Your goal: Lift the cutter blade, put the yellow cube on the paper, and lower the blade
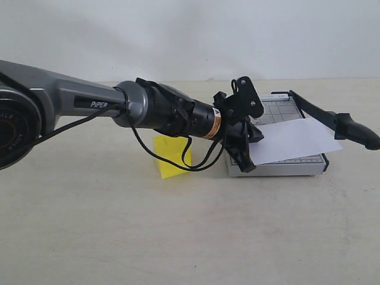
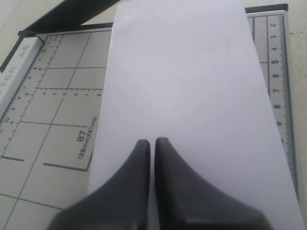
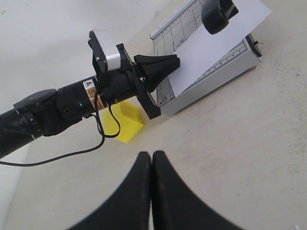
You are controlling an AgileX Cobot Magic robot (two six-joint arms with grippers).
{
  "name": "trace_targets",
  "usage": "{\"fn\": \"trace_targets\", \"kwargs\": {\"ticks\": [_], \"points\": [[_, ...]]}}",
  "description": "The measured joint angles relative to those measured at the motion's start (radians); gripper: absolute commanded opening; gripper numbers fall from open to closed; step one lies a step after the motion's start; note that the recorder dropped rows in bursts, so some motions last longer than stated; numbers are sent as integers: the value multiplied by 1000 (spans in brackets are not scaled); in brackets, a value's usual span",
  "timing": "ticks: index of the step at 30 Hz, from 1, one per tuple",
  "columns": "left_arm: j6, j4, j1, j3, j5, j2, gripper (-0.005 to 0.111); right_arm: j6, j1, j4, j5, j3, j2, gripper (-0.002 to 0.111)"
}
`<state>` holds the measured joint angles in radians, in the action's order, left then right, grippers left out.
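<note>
Over the paper (image 1: 294, 139), left gripper (image 2: 149, 141) hovers empty, fingers pressed together; cutter blade (image 1: 332, 119) looks raised, yellow cube (image 1: 168, 160) sits on the table beside the trimmer (image 1: 279, 168), so the next move likely needs spread fingers at the cube.

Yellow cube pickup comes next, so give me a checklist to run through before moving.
1. Is the blade raised? ok.
2. Is the paper lying on the trimmer? ok.
3. Is the yellow cube free on the table beside the trimmer? ok.
4. Is the left gripper open to grasp? not ok, shut above the paper.
5. Is the right gripper open? not ok, shut.
</note>
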<state>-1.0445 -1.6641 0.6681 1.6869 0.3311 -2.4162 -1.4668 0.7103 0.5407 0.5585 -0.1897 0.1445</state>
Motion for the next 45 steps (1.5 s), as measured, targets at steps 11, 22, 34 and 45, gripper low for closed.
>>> {"fn": "trace_targets", "kwargs": {"ticks": [11, 22, 34, 45], "points": [[70, 97, 0, 41, 27, -23, 5, 0, 0, 0, 0, 0, 0, 0], [72, 95, 0, 56, 64, -32, 5, 0, 0, 0, 0, 0, 0, 0], [115, 83, 0, 54, 77, -14, 5, 0, 0, 0, 0, 0, 0, 0], [-19, 64, -2, 52, 44, 115, 39, 0, 0, 0, 0, 0, 0, 0]]}}
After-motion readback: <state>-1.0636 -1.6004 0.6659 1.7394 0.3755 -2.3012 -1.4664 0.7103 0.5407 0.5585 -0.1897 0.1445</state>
